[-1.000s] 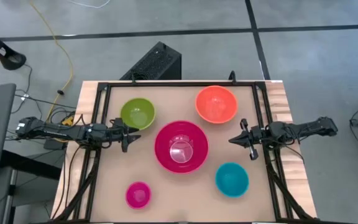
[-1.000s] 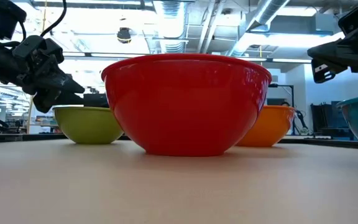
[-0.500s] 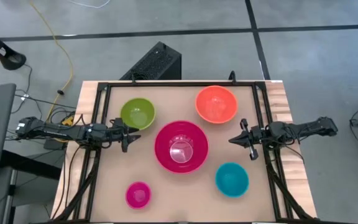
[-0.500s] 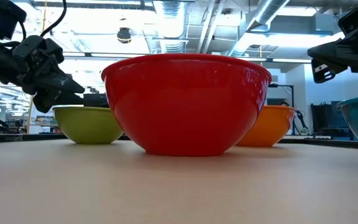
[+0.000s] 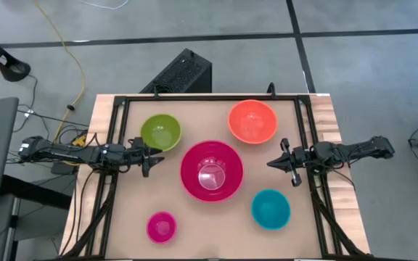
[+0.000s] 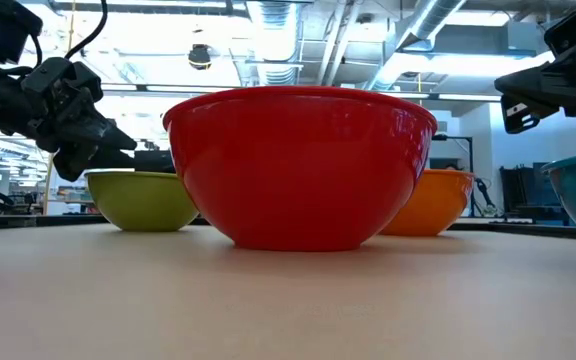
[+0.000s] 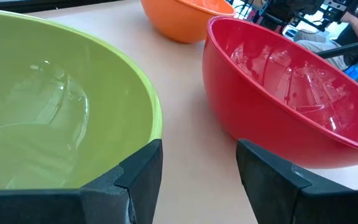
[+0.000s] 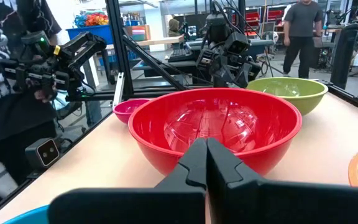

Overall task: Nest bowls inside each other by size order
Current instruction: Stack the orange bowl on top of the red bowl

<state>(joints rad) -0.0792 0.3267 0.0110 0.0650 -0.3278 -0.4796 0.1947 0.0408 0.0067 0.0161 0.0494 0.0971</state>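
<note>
Five bowls stand apart on the table on their bases: a large red bowl (image 5: 211, 170) in the middle, an orange one (image 5: 252, 121) at the far right, a lime green one (image 5: 160, 133) at the far left, a teal one (image 5: 271, 209) at the near right and a small pink one (image 5: 161, 227) at the near left. My left gripper (image 7: 199, 171) is open and empty, above the table just near of the green bowl (image 7: 55, 118), facing the red bowl (image 7: 284, 99). My right gripper (image 8: 207, 163) is shut and empty, raised to the right of the red bowl (image 8: 216, 134).
A black frame (image 5: 122, 101) runs along the table's left, far and right edges. Bare tabletop lies between the bowls (image 5: 216, 225). People stand in the room beyond the table's left edge (image 8: 5, 93), (image 8: 300, 25).
</note>
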